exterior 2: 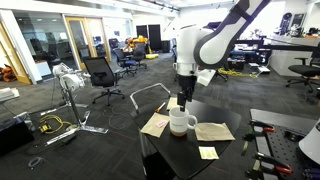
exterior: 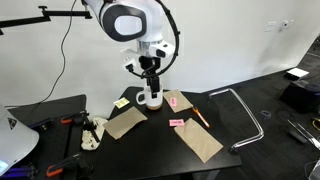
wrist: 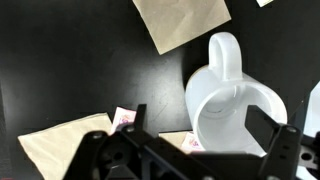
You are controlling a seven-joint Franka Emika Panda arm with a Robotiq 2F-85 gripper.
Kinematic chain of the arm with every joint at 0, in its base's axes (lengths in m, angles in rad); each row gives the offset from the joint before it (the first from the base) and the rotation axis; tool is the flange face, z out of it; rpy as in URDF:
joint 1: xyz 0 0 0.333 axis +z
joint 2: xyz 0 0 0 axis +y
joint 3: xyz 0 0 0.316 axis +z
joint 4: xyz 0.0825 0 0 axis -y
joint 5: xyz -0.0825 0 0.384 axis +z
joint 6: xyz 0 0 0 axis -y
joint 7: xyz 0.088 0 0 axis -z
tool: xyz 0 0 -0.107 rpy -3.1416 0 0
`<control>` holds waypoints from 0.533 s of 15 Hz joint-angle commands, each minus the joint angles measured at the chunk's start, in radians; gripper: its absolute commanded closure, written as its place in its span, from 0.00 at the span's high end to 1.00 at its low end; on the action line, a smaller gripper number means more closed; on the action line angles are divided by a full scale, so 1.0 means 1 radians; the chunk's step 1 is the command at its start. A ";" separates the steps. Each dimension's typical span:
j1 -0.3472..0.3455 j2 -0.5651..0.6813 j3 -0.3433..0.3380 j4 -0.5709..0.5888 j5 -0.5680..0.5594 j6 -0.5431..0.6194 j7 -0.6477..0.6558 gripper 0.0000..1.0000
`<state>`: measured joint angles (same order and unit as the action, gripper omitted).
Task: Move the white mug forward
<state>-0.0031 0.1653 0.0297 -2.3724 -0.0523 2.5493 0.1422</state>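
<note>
The white mug (exterior: 150,98) stands upright on the black table (exterior: 160,145); it also shows in an exterior view (exterior 2: 181,123). In the wrist view the mug (wrist: 235,100) is seen from above, its handle pointing to the top of the picture. My gripper (exterior: 150,84) hangs just above the mug in both exterior views (exterior 2: 182,101). In the wrist view my gripper (wrist: 205,125) is open: one finger is to the left of the mug, the other is over its right side. The fingers hold nothing.
Brown paper sheets lie around the mug (exterior: 126,123) (exterior: 200,141) (wrist: 182,22). Pink sticky notes (exterior: 176,122) (wrist: 124,116) and a yellow one (exterior: 120,103) lie nearby. An orange pen (exterior: 200,117) lies right of the mug. A bent metal bar (exterior: 248,112) stands at the table's side.
</note>
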 commanded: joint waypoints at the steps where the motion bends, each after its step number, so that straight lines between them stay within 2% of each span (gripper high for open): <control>1: 0.012 0.021 -0.010 0.011 0.014 -0.010 -0.006 1.00; 8: 0.018 0.052 -0.009 0.005 0.016 0.033 -0.004 1.00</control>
<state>0.0020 0.2019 0.0297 -2.3724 -0.0523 2.5553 0.1423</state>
